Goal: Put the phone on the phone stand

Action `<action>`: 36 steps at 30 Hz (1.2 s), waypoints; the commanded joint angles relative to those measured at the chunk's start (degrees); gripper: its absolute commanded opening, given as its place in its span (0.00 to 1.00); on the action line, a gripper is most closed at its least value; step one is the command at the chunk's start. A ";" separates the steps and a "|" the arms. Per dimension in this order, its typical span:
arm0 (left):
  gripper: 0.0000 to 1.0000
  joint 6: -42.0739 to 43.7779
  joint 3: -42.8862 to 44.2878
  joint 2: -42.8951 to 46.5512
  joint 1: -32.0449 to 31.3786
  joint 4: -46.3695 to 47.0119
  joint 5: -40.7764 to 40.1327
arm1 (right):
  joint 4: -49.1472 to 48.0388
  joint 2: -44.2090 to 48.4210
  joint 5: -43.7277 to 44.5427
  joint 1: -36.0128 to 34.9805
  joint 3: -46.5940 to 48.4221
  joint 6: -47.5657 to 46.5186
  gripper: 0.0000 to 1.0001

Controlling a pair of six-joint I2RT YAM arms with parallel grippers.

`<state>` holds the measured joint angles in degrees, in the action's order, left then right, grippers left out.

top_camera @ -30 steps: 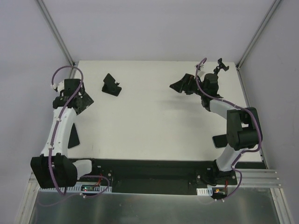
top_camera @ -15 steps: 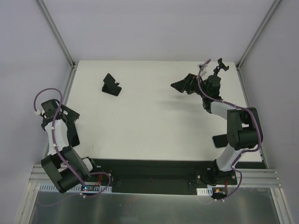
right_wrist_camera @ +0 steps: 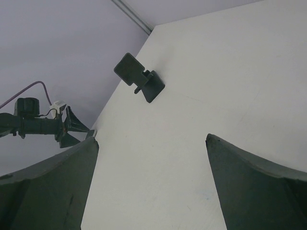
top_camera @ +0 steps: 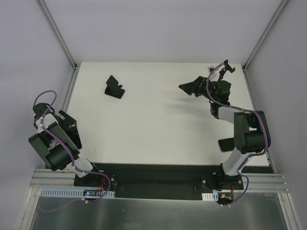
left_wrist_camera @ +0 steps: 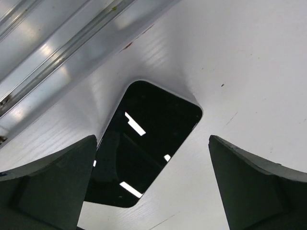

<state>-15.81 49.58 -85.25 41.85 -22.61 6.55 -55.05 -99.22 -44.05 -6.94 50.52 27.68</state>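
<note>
phone (left_wrist_camera: 146, 158) look: thin black slab, rounded corners, glossy face mirroring bright strips.
phone pose: lying flat, face up.
phone place: on the table (top_camera: 158, 124), close to its left edge.
phone stand (top_camera: 225, 68) look: black, tilted plate hinged on a flat base.
phone stand pose: upright, the phone not on it.
phone stand place: the table's far left part, well apart from the phone.

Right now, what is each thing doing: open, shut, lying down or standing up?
Phone: lying flat, not held.
Phone stand: standing, empty.
Left gripper: open over the phone.
Right gripper: open, empty.
</note>
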 commanded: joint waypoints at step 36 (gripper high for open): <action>0.99 -17.73 -4.38 13.26 -13.21 -12.90 -6.20 | -18.17 -0.18 -1.39 1.32 -2.71 5.71 0.96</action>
<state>-23.75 50.54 -77.52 23.46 -29.71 5.02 -68.73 -99.50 -44.42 -5.85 47.81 33.63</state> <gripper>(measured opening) 0.990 0.966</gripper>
